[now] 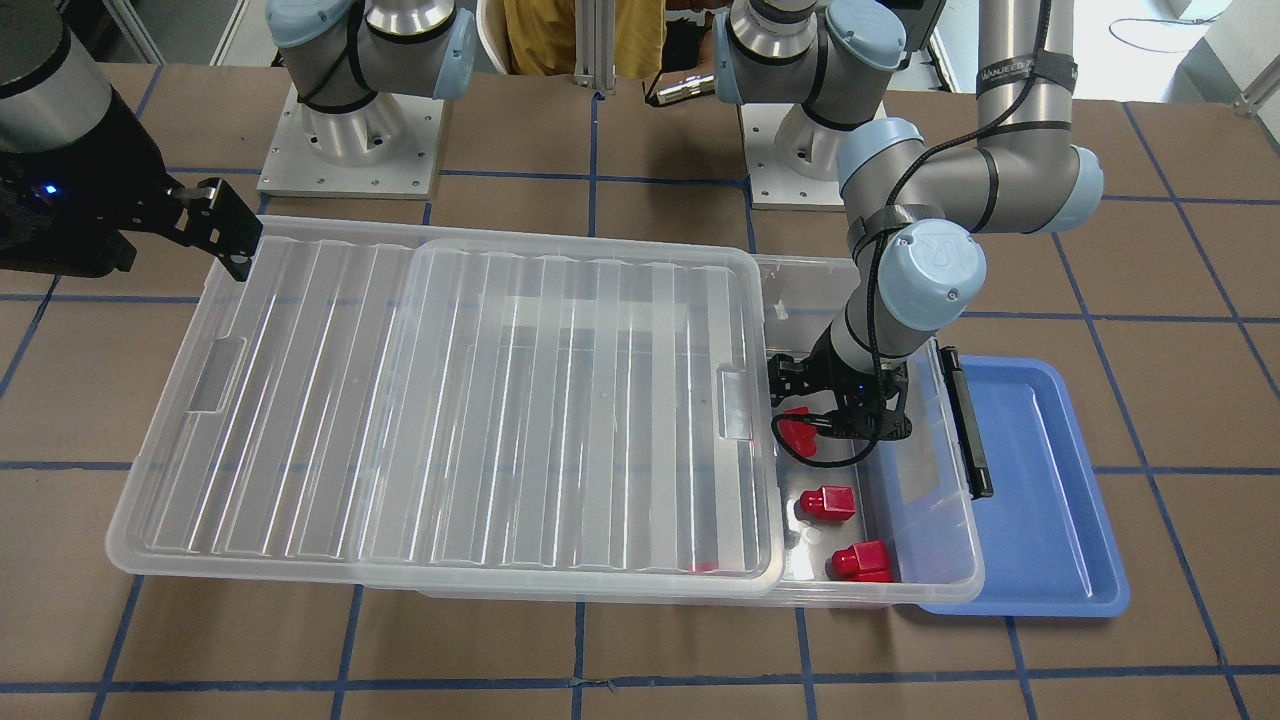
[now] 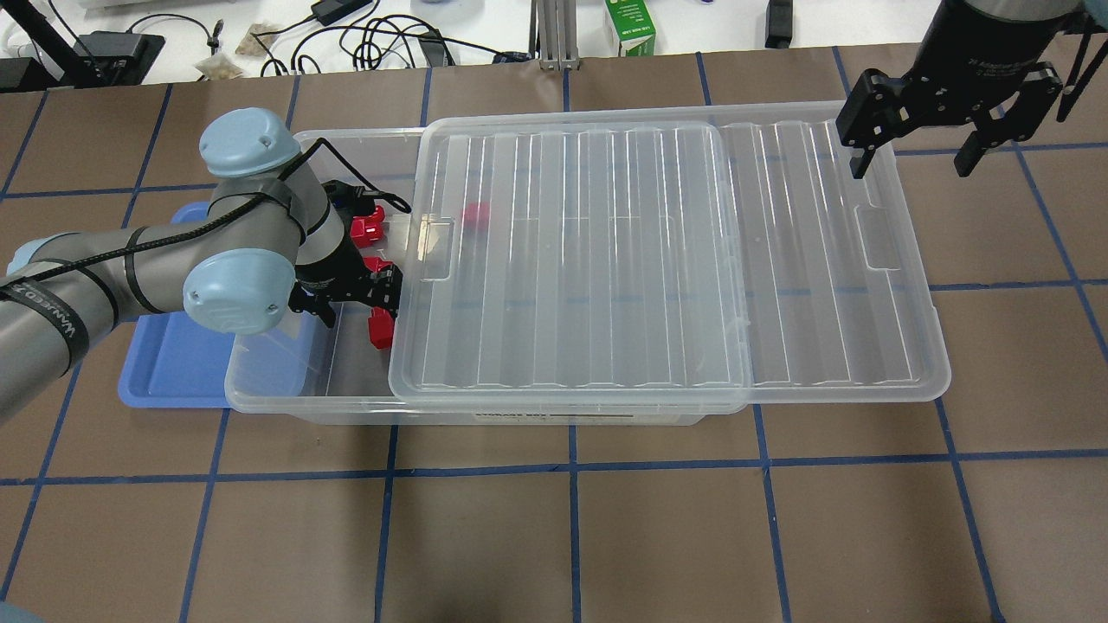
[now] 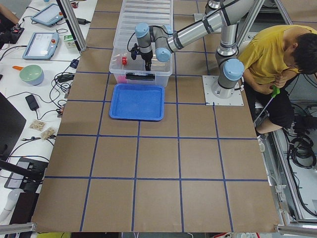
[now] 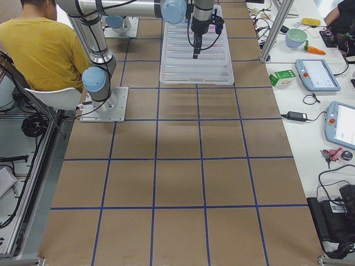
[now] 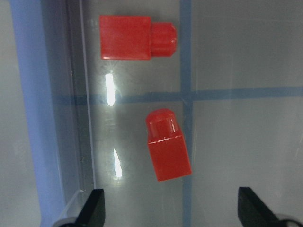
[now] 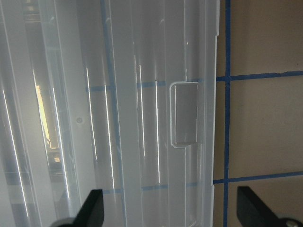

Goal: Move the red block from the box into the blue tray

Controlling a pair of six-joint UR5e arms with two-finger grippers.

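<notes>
My left gripper (image 5: 173,213) is wide open with nothing between the fingertips, and it points straight down into the uncovered end of the box (image 1: 952,520). The red block (image 5: 168,147) that I want lies on the box floor, just ahead of the gap between my two fingers and near its middle. Its long axis runs almost straight away from me, a little slanted, with the stud on the far side. I judge that my fingers would close on its two long sides after a small move forward and down. A second red block (image 5: 137,37) lies further ahead, turned crosswise. The blue tray (image 1: 1040,470) is out to the side of one finger, beyond the box wall. My left arm reaches over this tray with a bent elbow. My right gripper (image 2: 917,147), also open and empty, hangs over the far end of the lid (image 2: 606,260), well apart, so the left one is nearer.
</notes>
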